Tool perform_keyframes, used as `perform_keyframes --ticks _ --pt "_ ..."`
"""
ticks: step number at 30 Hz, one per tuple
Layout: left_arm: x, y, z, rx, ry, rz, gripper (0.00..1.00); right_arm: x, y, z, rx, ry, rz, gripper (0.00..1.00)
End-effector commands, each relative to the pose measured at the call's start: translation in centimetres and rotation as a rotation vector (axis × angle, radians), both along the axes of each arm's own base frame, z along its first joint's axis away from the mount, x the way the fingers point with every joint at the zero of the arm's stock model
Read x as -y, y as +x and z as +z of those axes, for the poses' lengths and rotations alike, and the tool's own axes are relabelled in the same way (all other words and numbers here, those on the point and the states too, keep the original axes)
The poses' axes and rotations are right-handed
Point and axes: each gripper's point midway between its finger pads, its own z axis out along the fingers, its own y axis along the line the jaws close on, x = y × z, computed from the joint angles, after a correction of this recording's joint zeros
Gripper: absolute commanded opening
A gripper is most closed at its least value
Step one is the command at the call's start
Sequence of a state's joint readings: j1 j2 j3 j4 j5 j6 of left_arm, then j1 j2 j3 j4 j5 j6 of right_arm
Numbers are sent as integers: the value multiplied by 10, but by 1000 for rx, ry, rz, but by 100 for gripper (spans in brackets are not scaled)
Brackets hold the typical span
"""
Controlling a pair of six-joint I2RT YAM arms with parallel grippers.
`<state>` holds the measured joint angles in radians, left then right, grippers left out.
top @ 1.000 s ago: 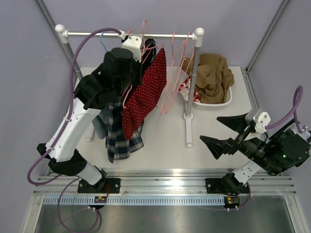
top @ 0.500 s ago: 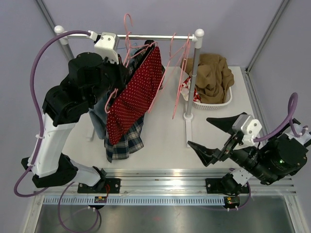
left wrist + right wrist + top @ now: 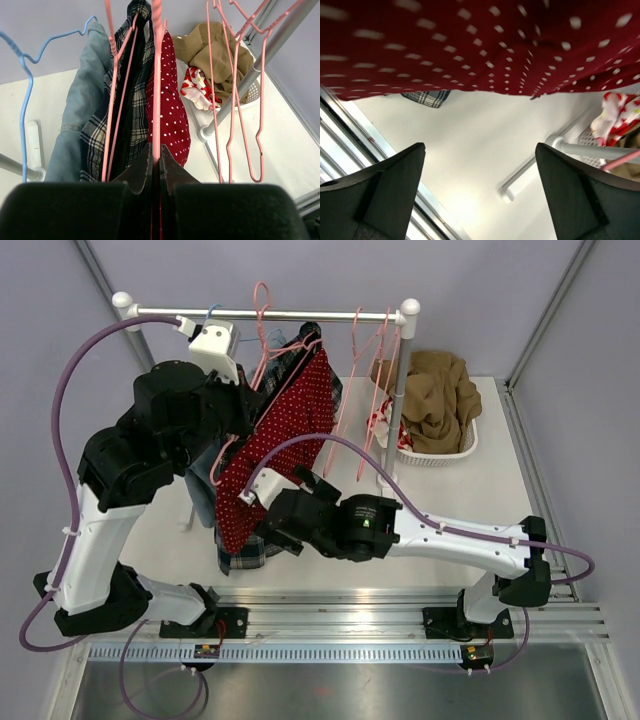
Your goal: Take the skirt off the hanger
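Trouble, as we are judging it, is gathering mostly around the hanger (image 3: 156, 75). We are pinching its pink wire in the left gripper (image 3: 157, 152), fingers pressed together on it. The red dotted skirt (image 3: 285, 440) is hanging from that hanger, tilted out from the rail (image 3: 330, 314) toward the near side. The right gripper (image 3: 480, 150) is hovering just under the skirt's hem with its fingers spread wide, touching no cloth that we can see.

We are watching three risks. First, the wire is thin and we are gripping it at one spot only, so a downward tug on the cloth could twist the hanger in the fingers or pull it out. Second, the plaid garment (image 3: 95, 145) is hanging right against the skirt, so the spread fingers could close on plaid along with red, or instead of it. Third, the empty hangers (image 3: 235, 100) are dangling close on the other side, and a swinging skirt could hook one.

We cannot tell how the skirt is fastened to the hanger, nor whether the hook is clear of the rail. If clips are holding the waistband, a straight pull could stretch the cloth rather than free it.
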<state>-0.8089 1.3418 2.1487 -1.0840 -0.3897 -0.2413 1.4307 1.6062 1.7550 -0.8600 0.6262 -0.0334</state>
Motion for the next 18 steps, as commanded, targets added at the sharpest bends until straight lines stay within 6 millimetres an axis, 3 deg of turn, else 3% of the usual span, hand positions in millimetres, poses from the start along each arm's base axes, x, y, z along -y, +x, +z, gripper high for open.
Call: perform_keyframes --ticks 1,7,13,18 --pt "-9 -8 24 70 -66 6 0 -11 -4 65 -98 364 32 99" --pt "-8 -5 20 83 -62 6 0 -48 -4 63 -137 382 47 99" --pt "-5 3 17 88 -35 23 0 -56 -19 90 -190 523 114 99" --pt "2 9 20 97 -53 17 0 -60 -17 90 -184 538 114 99"
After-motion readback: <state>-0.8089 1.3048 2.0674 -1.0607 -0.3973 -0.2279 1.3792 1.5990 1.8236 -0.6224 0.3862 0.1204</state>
